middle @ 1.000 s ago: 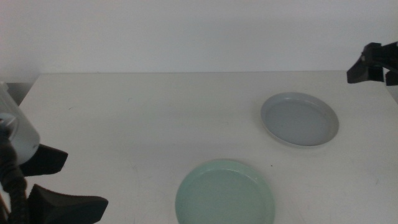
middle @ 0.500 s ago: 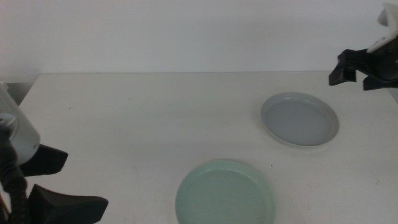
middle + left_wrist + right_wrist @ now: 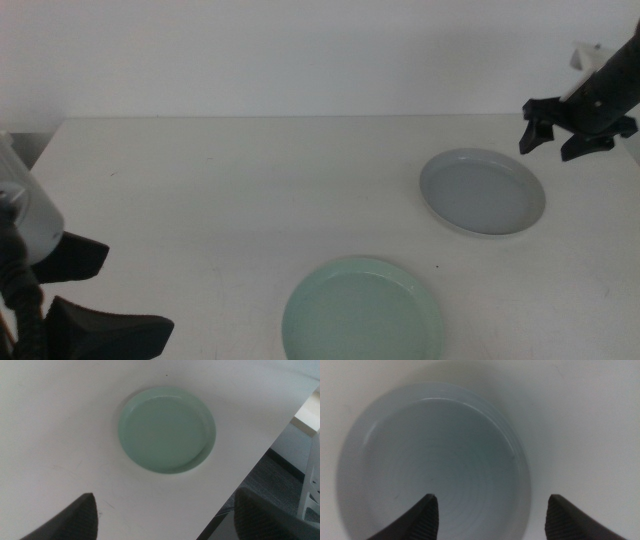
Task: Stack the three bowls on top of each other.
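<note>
The right claw is hanging spread wide and empty in the air at the far right, just beyond the far-right rim of the light grey bowl; its wrist camera is looking straight down into that bowl, the two jaws framing it without touching. The left claw is waiting at the near left corner, also released and holding nothing, with the mint green bowl lying near the front edge of the worktop, well apart from the grey one. Only two bowls are showing; the white one is not visible in any view.

The likely trouble is in the grip. The grey bowl's rim is low and the walls shallow, so a jaw coming down slightly off could be skidding over the lip, pushing the bowl across the worktop rather than catching it, or tilting it so it slips free once lifted. The green bowl is sitting close to the near edge, so a careless nudge could be sending it off the worktop.

Nothing is standing between the two bowls; the path across looks unobstructed.
</note>
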